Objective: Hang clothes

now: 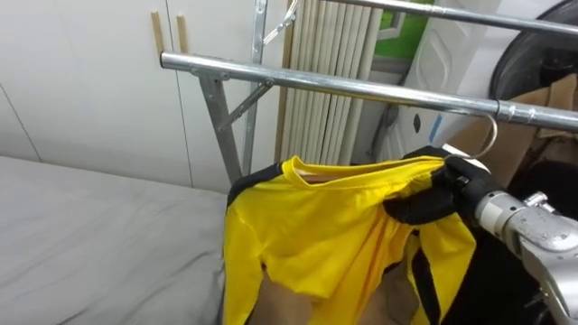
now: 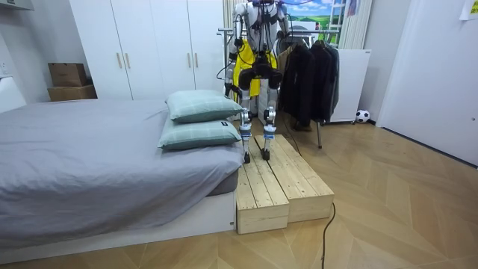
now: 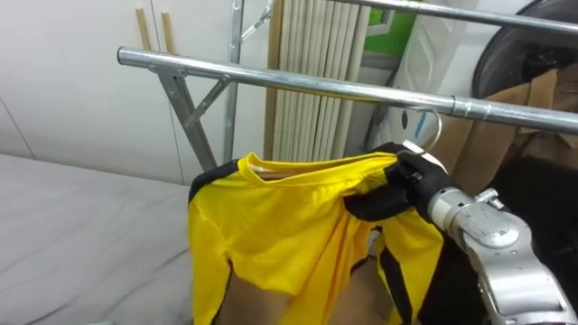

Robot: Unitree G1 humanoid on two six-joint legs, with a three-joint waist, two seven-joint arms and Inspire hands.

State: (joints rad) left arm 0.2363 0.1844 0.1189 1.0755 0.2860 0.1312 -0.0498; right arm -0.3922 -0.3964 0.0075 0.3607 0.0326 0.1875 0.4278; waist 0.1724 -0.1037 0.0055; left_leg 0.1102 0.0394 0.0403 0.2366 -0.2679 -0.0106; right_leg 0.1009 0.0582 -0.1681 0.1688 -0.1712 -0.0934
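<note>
As my right hand [image 1: 449,191] has its fingers curled round the right shoulder of the yellow black-trimmed jersey [image 1: 316,235], the silver wire hanger hook [image 1: 490,135] sits just under the long steel rail [image 1: 361,88] running left to right; I'd lift up and over.

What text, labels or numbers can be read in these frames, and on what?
None can be read.
The yellow shirt shows no print on its visible side.
Any print on the cardboard boxes in the room view is too small to read.
</note>
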